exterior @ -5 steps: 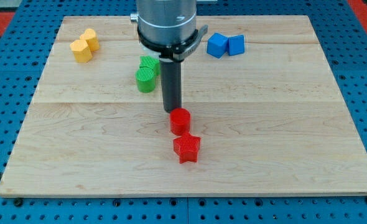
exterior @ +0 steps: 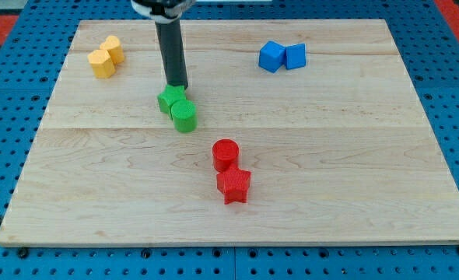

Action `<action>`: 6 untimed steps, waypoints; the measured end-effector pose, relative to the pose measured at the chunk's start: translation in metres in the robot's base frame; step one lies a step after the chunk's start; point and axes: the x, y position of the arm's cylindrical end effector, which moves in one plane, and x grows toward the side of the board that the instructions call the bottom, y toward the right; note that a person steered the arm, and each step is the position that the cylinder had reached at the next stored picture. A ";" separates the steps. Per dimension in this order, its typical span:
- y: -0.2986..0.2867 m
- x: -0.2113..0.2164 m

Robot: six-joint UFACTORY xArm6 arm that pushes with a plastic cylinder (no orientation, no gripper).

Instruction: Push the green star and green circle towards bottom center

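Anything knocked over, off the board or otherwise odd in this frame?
Nothing stands out. My tip sits at the top edge of the green star, which touches the green circle. The yellow pair, blue pair, red circle and red star all lie flat on the board.

My tip [exterior: 176, 85] rests at the far side of the green star [exterior: 169, 99], touching or just short of its top edge. The green circle [exterior: 184, 116] sits against the star on the side toward the bench's near right. Near the middle of the bench [exterior: 354, 171], a red cylinder [exterior: 225, 153] touches a red star [exterior: 233, 185] below it. Two yellow blocks [exterior: 105, 57] huddle by the far left corner, and two blue blocks [exterior: 282, 56] sit together toward the far right.
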 end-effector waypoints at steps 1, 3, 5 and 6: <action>0.008 0.028; 0.018 0.087; -0.040 0.073; -0.026 0.087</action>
